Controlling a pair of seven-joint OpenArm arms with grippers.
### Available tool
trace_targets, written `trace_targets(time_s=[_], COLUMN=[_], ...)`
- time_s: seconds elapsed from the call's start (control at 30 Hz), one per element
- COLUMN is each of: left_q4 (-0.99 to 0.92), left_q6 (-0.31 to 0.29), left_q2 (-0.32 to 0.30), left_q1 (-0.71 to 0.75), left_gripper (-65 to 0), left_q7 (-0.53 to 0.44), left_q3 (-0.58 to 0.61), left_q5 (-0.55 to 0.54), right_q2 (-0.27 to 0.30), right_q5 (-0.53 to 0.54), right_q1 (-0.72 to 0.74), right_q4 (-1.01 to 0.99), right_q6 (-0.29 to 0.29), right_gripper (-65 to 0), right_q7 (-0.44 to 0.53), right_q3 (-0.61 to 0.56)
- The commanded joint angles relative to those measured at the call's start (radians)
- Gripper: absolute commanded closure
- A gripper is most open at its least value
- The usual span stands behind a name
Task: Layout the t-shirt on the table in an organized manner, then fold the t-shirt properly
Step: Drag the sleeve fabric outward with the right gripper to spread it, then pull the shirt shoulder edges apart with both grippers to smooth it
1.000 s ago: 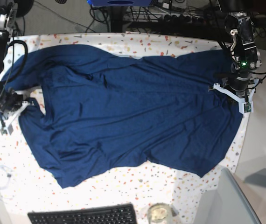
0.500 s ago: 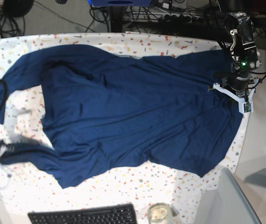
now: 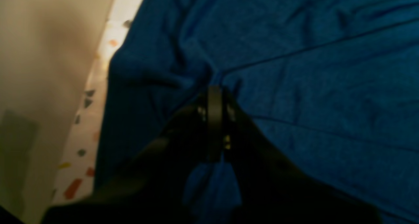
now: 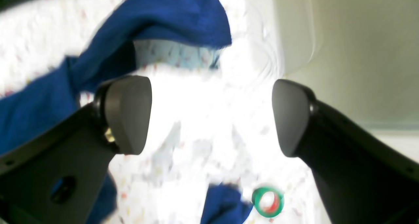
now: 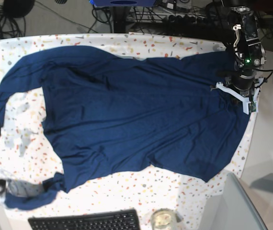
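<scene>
Base view, far left edge: right gripper (image 4: 211, 119) barely visible there, blurred. Its wrist view shows the fingers (image 4: 127, 114) spread wide with nothing between them, only bright table (image 5: 141, 184) cloth below; a blue sleeve end lies past the tips, apart from them, and a small green ring (image 4: 267, 202) sits on the cloth near the lower edge.

t-shirt (image 5: 141, 115) lies spread flat across most of the table, dark navy, wrinkled. One sleeve reaches toward the upper left corner; the other trails down to the lower left corner, bunched and twisted near the edge.

Bottom edge: black keyboard (image 5: 86, 221), then a glass jar (image 5: 164, 219) just right of it, both clear of the fabric.

Right side: left gripper (image 5: 237, 91) sits on the shirt's right edge near the table border. Wrist view shows its fingers (image 3: 214, 119) pressed together with a fold of blue fabric pinched between them, creases radiating out from the pinch point.
</scene>
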Motion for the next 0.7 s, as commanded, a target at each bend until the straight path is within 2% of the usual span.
trace_targets(time_s=[0.0, 0.1, 0.17, 0.23, 0.33, 0.37, 0.4, 0.47, 0.53, 0.67], left_q4=[0.037, 0.066, 0.074, 0.077, 0.078, 0.086, 0.106, 0.144, 0.177, 0.201], left_q6=[0.004, 0.004, 0.004, 0.004, 0.004, 0.002, 0.001, 0.001, 0.001, 0.001], left_q2=[-0.011, -0.011, -0.011, -0.011, -0.006, 0.003, 0.012, 0.020, 0.023, 0.025], left_q1=[-0.007, 0.005, 0.008, 0.008, 0.030, 0.044, 0.059, 0.113, 0.165, 0.240], left_gripper=[0.0, 0.0, 0.0, 0.0, 0.0, 0.0, 0.0, 0.0, 0.0, 0.0], left_q7=[-0.027, -0.027, -0.027, -0.027, -0.025, -0.025, -0.025, -0.031, -0.033, -0.034], left_q3=[-0.003, -0.003, -0.003, -0.003, -0.002, -0.002, -0.003, -0.003, -0.003, -0.003], left_q5=[-0.002, -0.002, -0.002, -0.002, -0.002, -0.002, -0.002, -0.002, -0.002, -0.012], right_q2=[0.012, -0.034, -0.069, -0.112, -0.161, -0.170, -0.178, -0.198, -0.207, -0.216], right_q5=[0.010, 0.010, 0.010, 0.010, 0.009, 0.009, 0.009, 0.009, 0.007, 0.007], right_q1=[-0.033, -0.212, -0.289, -0.321, -0.361, -0.372, -0.380, -0.381, -0.381, -0.340], right_q4=[0.062, 0.234, 0.306, 0.332, 0.334, 0.335, 0.338, 0.334, 0.322, 0.188], right_q6=[0.014, 0.080, 0.112, 0.137, 0.162, 0.163, 0.171, 0.182, 0.182, 0.182], right_gripper=[-50.3, -49.4, -49.5, -49.1, -47.4, -43.8, -36.8, -16.7, 0.0, -3.0], right_q7=[0.009, 0.002, -0.040, -0.083, -0.077, -0.070, -0.069, -0.070, -0.067, -0.063], right_q3=[0.005, 0.005, 0.005, 0.005, 0.000, -0.003, -0.003, -0.003, -0.003, -0.003])
